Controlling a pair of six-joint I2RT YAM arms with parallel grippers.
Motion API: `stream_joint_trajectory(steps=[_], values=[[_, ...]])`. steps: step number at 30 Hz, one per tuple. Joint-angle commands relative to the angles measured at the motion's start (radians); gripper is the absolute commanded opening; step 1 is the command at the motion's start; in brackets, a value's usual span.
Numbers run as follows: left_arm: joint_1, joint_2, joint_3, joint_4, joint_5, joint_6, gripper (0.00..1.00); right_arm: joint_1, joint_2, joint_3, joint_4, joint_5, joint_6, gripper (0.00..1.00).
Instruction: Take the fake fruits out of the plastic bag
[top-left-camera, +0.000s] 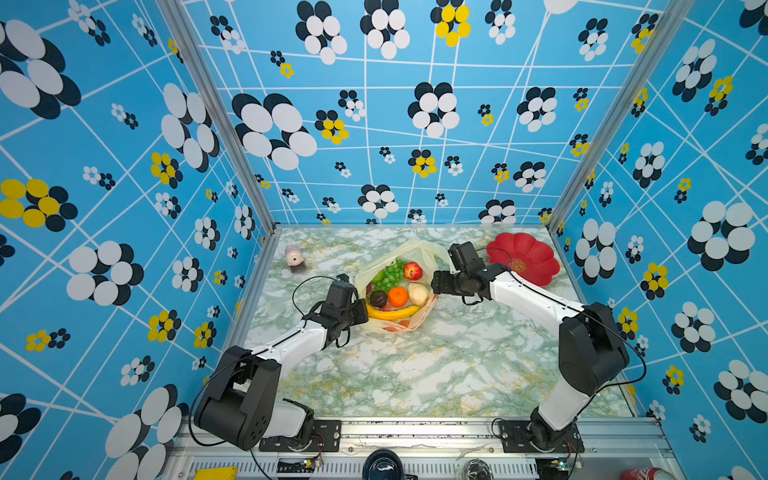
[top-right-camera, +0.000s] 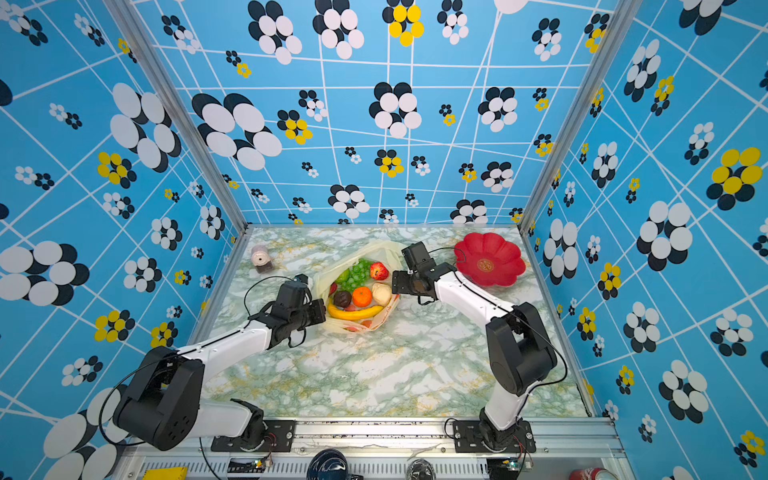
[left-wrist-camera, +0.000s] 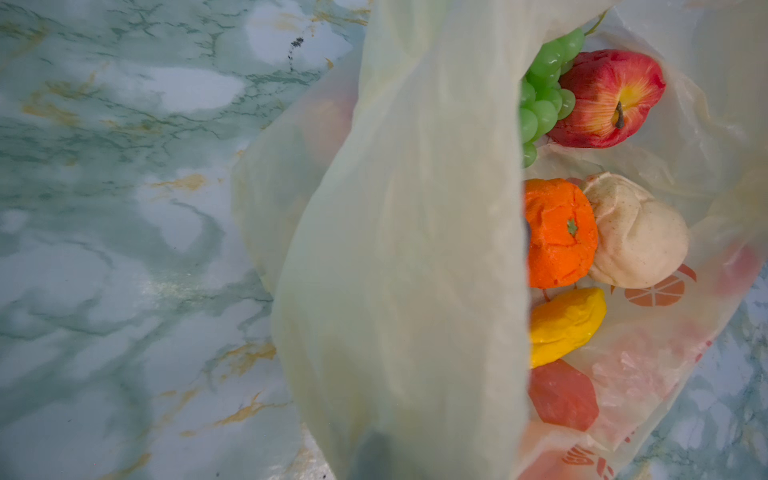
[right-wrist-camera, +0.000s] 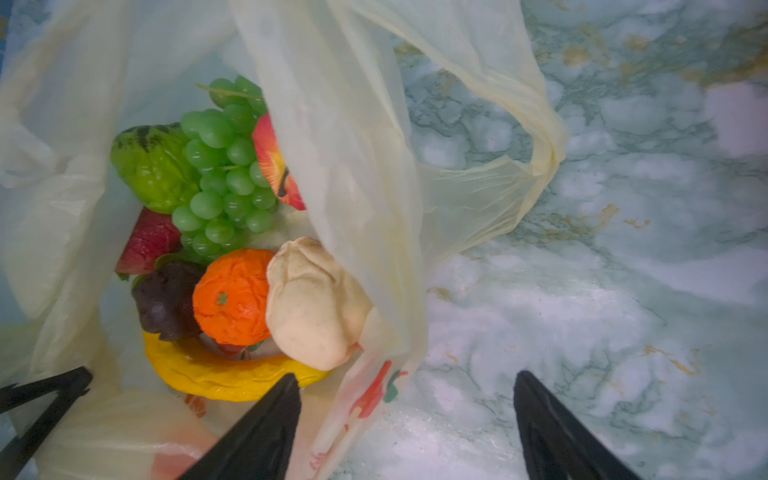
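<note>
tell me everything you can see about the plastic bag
Thin, crinkly, translucent pale-yellow plastic bag with loop handles and printed orange-fruit pictures. It lies on the marble-look table with its mouth spread open and the fake fruits inside. The shut left hand seems to pinch its rim. The open right hand straddles the opposite wall.

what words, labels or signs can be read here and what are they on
"囍", gold round sign, as far as it can be made out: middle of the red plate.
Red print on the plastic bag: too blurred to read.
White script on the red can: cut off, unreadable.
</note>
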Motion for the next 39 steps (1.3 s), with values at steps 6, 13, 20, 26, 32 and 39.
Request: stream_joint_trajectory(steps=[6,13,20,26,32,39], values=[[-0.028,0.011,0.027,-0.013,0.003,-0.028,0.0,0.026,0.088,-0.001,-0.027,0.03,0.081,0.73],[-0.029,0.021,0.027,-0.026,-0.014,-0.037,0.0,0.022,0.11,-0.026,-0.023,0.07,0.046,0.44],[0.021,0.061,0.079,-0.021,-0.014,-0.046,0.0,-0.055,0.25,0.098,-0.052,0.01,0.009,0.17],[0.143,0.105,0.169,-0.024,0.009,-0.042,0.0,-0.058,0.413,0.389,-0.074,-0.033,-0.021,0.09],[0.249,0.074,0.184,-0.02,0.03,-0.047,0.0,-0.032,0.596,0.7,-0.165,-0.09,-0.032,0.05],[0.192,0.036,0.09,0.01,0.043,-0.016,0.0,-0.02,0.571,0.69,-0.168,-0.073,-0.047,0.05]])
